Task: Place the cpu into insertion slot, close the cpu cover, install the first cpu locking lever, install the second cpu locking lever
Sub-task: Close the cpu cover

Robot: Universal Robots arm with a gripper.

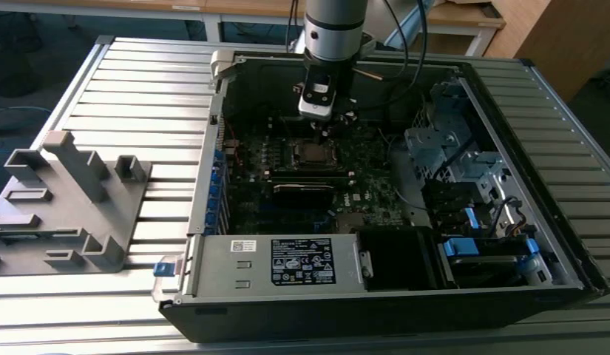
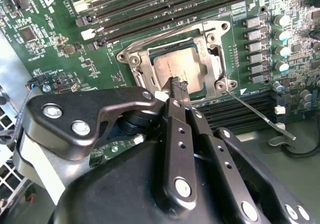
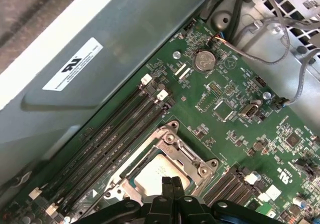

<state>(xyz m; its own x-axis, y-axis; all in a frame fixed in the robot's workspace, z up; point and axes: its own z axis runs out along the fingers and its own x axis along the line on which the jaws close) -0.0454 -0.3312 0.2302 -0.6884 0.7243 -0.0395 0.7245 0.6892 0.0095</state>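
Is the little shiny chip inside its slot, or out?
In. The cpu lies flat inside the socket, framed by the cpu cover, in both wrist views.

1 corner of the cpu (image 2: pixel 189 68) behind the claw (image 2: pixel 178 85).

Open computer case (image 1: pixel 384 316) on slatted table (image 1: pixel 137 96); grey fixture (image 1: pixel 73 214) beside it.

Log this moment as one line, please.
cpu: seated | cpu cover: flat around it | hand: shut, tip at cpu edge | one locking lever: sticking out free
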